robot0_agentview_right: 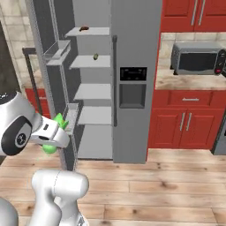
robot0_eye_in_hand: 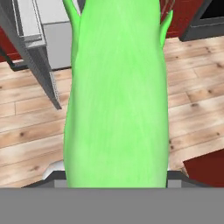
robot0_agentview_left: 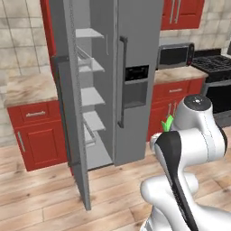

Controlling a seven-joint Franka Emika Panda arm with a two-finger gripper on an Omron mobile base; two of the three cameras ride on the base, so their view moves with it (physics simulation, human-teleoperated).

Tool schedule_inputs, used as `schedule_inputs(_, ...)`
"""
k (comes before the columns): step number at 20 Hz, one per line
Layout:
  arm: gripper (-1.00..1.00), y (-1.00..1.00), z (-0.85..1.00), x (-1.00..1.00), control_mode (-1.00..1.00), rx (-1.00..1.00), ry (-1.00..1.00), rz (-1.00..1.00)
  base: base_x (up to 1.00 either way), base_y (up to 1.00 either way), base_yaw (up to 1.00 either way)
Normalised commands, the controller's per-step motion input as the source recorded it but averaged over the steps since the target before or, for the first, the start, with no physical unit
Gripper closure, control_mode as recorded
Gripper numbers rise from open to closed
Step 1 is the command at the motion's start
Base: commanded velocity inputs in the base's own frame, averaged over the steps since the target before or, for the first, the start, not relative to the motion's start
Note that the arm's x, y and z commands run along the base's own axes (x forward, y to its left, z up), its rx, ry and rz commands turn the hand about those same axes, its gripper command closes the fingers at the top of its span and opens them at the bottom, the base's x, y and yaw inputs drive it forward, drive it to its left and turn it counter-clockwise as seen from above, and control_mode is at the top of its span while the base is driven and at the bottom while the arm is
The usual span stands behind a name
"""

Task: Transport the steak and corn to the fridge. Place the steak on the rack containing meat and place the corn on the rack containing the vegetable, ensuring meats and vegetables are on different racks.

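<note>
The corn [robot0_eye_in_hand: 116, 92], a bright light-green husked cob with pointed leaf tips, sits clamped in the gripper [robot0_agentview_right: 53, 132], held low before the fridge [robot0_agentview_right: 132, 79], whose left door stands open. Inside, a piece of meat lies on the top rack and the vegetable [robot0_agentview_right: 96, 56] on the rack below.

The fridge [robot0_agentview_right: 132, 79] stands on the wooden floor [robot0_agentview_right: 176, 185] with its left door swung open, showing 4 pale grey shelves stacked inside. The top rack [robot0_agentview_right: 90, 32] carries a piece of meat. The rack [robot0_agentview_right: 90, 62] just below holds the small dark green vegetable [robot0_agentview_right: 96, 56].
</note>
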Motion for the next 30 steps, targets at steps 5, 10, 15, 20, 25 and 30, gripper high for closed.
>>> schedule_inputs(5, 1.00, 0.00, 0.00, 0.00, 1.00, 0.00, 0.00, 0.00, 0.99, -0.14, 0.16)
schedule_inputs(10, 1.00, 0.00, 0.00, 0.00, 1.00, 0.00, 0.00, 0.00, 1.00, -0.03, 0.12)
schedule_inputs(15, 1.00, 0.00, 0.00, 0.00, 1.00, 0.00, 0.00, 0.00, 0.86, -0.37, 0.23)
schedule_inputs(20, 1.00, 0.00, 0.00, 0.00, 1.00, 0.00, 0.00, 0.00, 0.75, -0.34, 0.38)
schedule_inputs(25, 1.00, 0.00, 0.00, 0.00, 1.00, 0.00, 0.00, 0.00, 0.45, -0.48, 0.38)
schedule_inputs(30, 1.00, 0.00, 0.00, 0.00, 1.00, 0.00, 0.00, 0.00, 0.40, -0.37, 0.26)
